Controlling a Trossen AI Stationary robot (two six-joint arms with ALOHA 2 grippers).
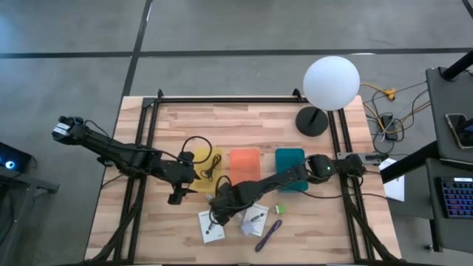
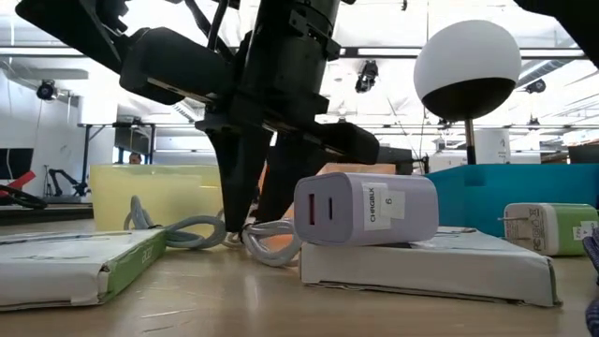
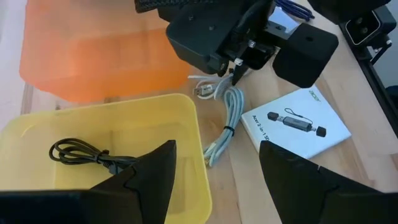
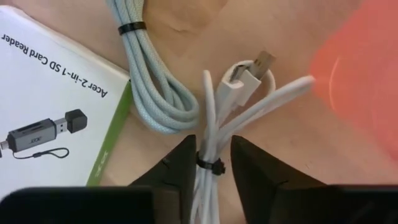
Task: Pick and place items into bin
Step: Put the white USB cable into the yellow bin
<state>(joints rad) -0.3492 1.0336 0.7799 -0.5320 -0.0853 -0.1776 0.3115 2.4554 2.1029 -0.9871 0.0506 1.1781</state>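
Right end effector stood narrowed astride the coiled white cable, just beside the orange bin, at worktop centre. Judgement: close at the tie, lift clear of the grey cable. Left end effector hovered wide over the yellow bin, holding nothing. Counted: three bins, two Acer boxes.

white coiled cable, flat beside orange bin

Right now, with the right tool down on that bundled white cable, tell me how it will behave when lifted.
The white cable looks thin and floppy; its loops and plug ends would probably dangle. A tie binds the coil, so it likely lifts as one bundle. It seems light, though the right tool could let a smooth strand slip.
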